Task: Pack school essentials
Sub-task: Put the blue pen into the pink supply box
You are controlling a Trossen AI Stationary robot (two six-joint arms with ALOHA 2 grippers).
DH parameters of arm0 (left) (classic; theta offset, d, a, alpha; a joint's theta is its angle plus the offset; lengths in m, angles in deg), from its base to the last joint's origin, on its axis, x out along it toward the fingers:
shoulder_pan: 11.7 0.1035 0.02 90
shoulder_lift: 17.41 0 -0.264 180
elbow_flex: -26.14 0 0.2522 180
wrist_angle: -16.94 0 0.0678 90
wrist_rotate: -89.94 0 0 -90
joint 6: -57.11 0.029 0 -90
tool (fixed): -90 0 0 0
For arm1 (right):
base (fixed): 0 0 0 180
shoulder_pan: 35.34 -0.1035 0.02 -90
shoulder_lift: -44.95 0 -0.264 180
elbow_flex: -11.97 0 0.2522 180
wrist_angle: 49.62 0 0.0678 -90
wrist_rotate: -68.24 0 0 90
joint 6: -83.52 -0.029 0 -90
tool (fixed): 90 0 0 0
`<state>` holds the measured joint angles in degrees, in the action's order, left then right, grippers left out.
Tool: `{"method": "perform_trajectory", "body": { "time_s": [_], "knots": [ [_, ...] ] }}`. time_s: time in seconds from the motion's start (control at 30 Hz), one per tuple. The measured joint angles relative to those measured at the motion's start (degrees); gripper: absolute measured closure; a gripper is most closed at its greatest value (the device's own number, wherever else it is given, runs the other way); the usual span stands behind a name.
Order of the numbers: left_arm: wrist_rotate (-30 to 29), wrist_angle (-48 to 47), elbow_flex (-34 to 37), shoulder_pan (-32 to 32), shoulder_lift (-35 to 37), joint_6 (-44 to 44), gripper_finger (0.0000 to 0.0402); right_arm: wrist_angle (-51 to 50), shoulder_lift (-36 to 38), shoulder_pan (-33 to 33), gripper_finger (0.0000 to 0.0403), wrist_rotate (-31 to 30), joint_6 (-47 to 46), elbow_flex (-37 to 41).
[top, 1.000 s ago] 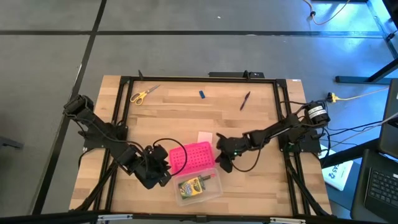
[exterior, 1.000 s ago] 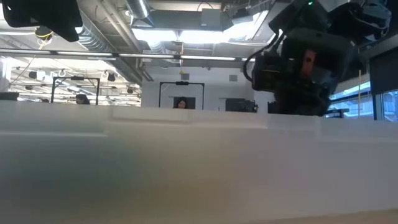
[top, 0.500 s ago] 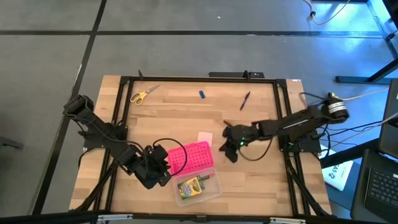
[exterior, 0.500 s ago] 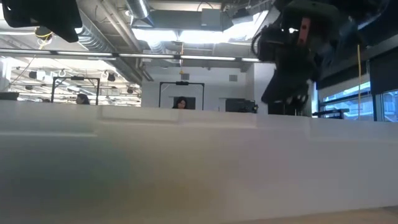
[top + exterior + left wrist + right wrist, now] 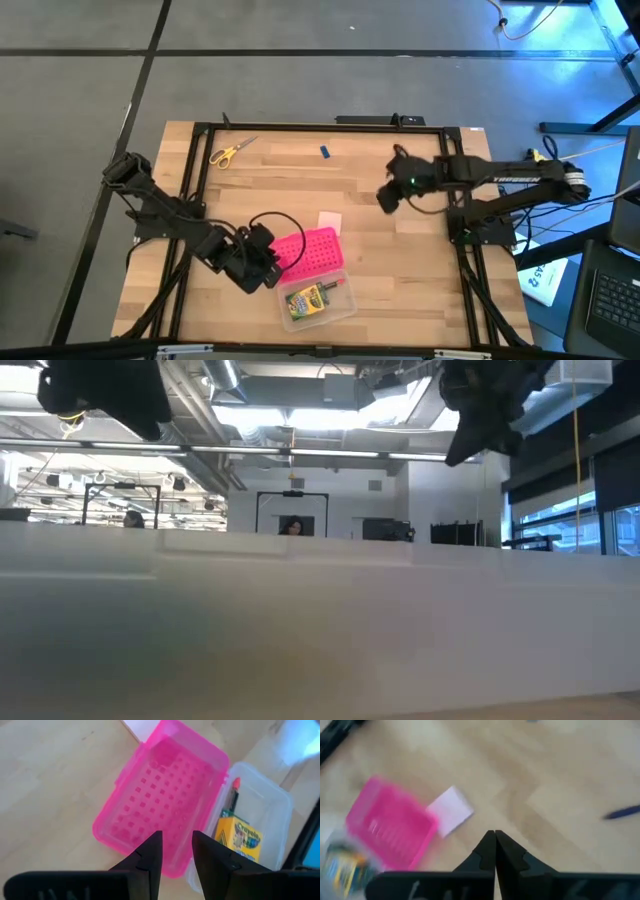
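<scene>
A bright pink dotted box half (image 5: 312,250) lies open beside its clear half (image 5: 320,300). The clear half holds the yellow-green crayon box (image 5: 240,837) and a red-tipped marker (image 5: 234,790). My left gripper (image 5: 175,837) is open over the pink half's edge, at the box's left (image 5: 272,268). My right gripper (image 5: 495,840) is shut and empty, above the table's right middle (image 5: 386,197). The pale pink pad (image 5: 329,221), yellow-handled scissors (image 5: 231,152) and tiny blue piece (image 5: 325,152) lie flat on the table. A blue pen (image 5: 622,812) lies beyond my right gripper. My left gripper's open fingers (image 5: 150,852) hover well above the pink half's nearest edge (image 5: 172,867), coming from the table's left. They do not touch it.
A black frame (image 5: 300,128) runs round the wooden table top. The far half of the table between the scissors and the blue piece is bare wood. The low view is mostly filled by a pale blurred surface, with a room beyond it.
My right gripper has left the pink box's right side, risen, and gone toward the table's far right, toward the pen, staying shut. My left gripper has shifted a little toward the pink box. The box and the loose things have stayed where they were.
</scene>
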<state>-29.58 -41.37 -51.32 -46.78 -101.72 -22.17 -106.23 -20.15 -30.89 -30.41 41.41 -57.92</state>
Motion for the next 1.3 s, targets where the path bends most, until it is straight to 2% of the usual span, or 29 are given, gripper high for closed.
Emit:
{"method": "perform_trajectory", "body": {
  "time_s": [0.27,0.5,0.6,0.9,1.13,1.3],
  "knots": [
    [-0.03,-0.16,0.00,3.30,0.00,0.53,0.0303,-1.37,-0.11,6.72,0.0382,1.23,-1.47,-0.75],
    [0.11,-2.02,0.00,7.25,0.00,2.47,0.0303,-3.45,-0.63,11.02,0.0367,1.32,-8.39,-0.69],
    [1.54,-3.25,0.00,9.73,0.00,5.41,0.0303,-3.30,-1.18,12.70,0.0348,1.25,-9.41,-0.67],
    [3.58,-7.43,0.00,19.29,0.57,18.32,0.0303,-3.28,-5.92,18.81,0.0285,1.17,-22.44,-0.60],
    [3.80,-8.00,-0.02,25.74,3.05,29.88,0.0303,-2.89,-12.44,25.15,0.0279,1.47,-28.07,-0.58],
    [4.46,-8.00,-0.02,28.70,5.06,36.64,0.0303,-2.06,-17.90,28.68,0.0279,2.63,-28.52,-0.58]
  ]
}}
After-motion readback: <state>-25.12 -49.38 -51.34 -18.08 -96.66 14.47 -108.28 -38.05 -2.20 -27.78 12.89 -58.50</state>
